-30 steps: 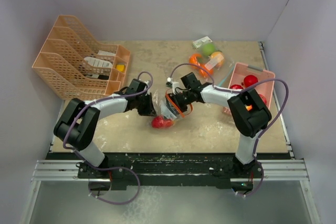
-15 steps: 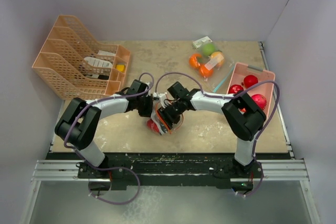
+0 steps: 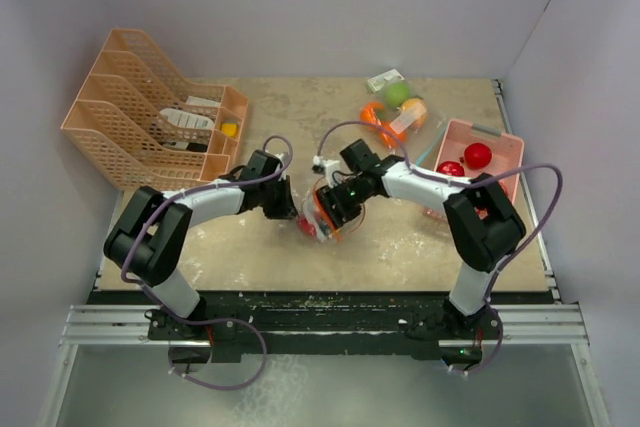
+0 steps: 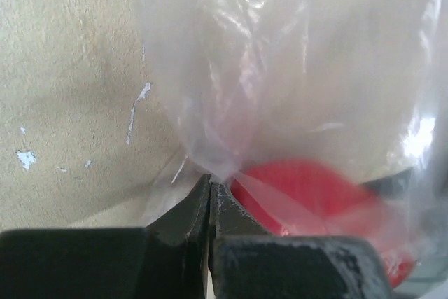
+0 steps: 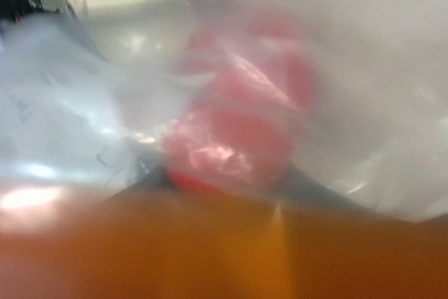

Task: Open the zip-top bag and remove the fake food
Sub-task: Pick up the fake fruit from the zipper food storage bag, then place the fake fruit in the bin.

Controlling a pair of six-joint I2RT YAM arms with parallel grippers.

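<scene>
The left gripper [image 4: 211, 185] stays clenched on the clear zip-top plastic bag [image 4: 280, 68]. The right gripper [image 3: 327, 213], grip indeterminate, has drawn back rightward. The glossy red plastic fruit [image 4: 308, 190] remains bagged.

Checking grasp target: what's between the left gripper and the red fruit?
Only clear bag film, pinched by the left gripper; the red fruit sits behind it, in the left wrist view.

The beige, mottled tabletop [image 3: 420, 237] carries a peach plastic slotted file rack [image 3: 140, 127] at the far left, a pink plastic basket [image 3: 487, 130] at the right edge and, just left of it toward the far side, a clear plastic bag of orange and green fruit [image 3: 395, 112]. At the middle lies a crumpled clear zip-top bag [image 3: 318, 215] with 2 red plastic fruits [image 4: 308, 187] inside. Small white chips [image 4: 140, 103] mark the surface beside it.
</scene>
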